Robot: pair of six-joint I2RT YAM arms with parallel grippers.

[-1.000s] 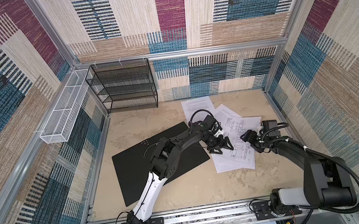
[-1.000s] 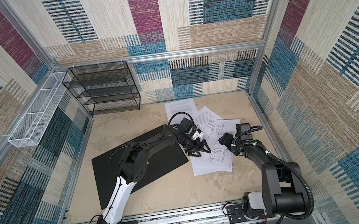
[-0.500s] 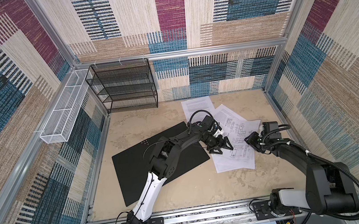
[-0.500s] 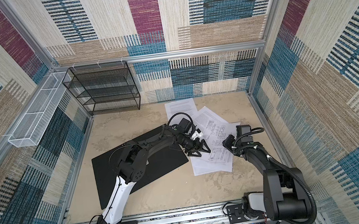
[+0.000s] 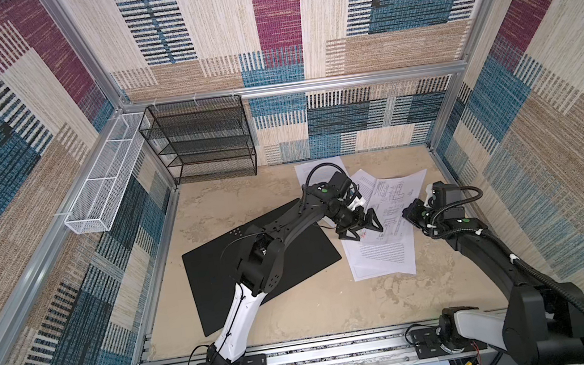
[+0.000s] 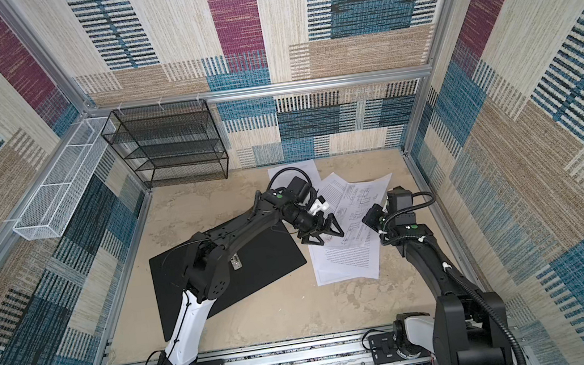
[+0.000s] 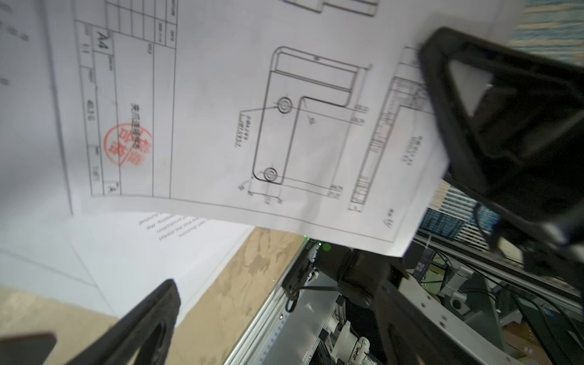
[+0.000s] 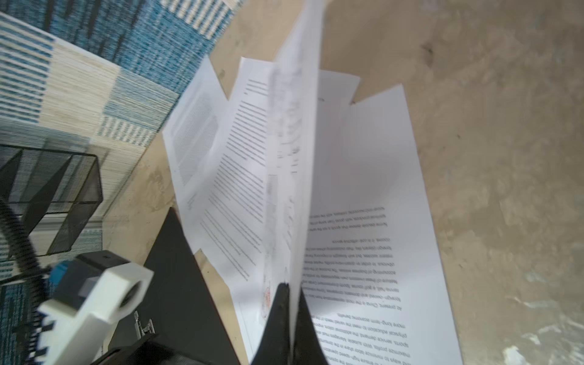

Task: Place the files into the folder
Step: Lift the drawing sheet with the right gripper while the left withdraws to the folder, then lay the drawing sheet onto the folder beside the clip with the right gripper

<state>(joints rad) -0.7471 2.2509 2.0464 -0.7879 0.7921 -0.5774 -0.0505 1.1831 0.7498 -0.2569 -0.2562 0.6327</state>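
My right gripper (image 8: 289, 289) has just clamped onto the drawing sheet (image 5: 394, 193), left gripper (image 5: 365, 234) wide open over it, so it can go left into the folder (image 5: 211, 280).

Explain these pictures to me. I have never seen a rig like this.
Two robot arms are mounted by the table, each ending in a two-fingered gripper. The two wide pictures look down from overhead; the two close ones come from cameras on the wrists. On the table lie an open black folder, loose text sheets and, at the back, a wire rack. The right gripper is shut on the edge of a drawing sheet, held raised. The left gripper is open nearby, holding nothing.
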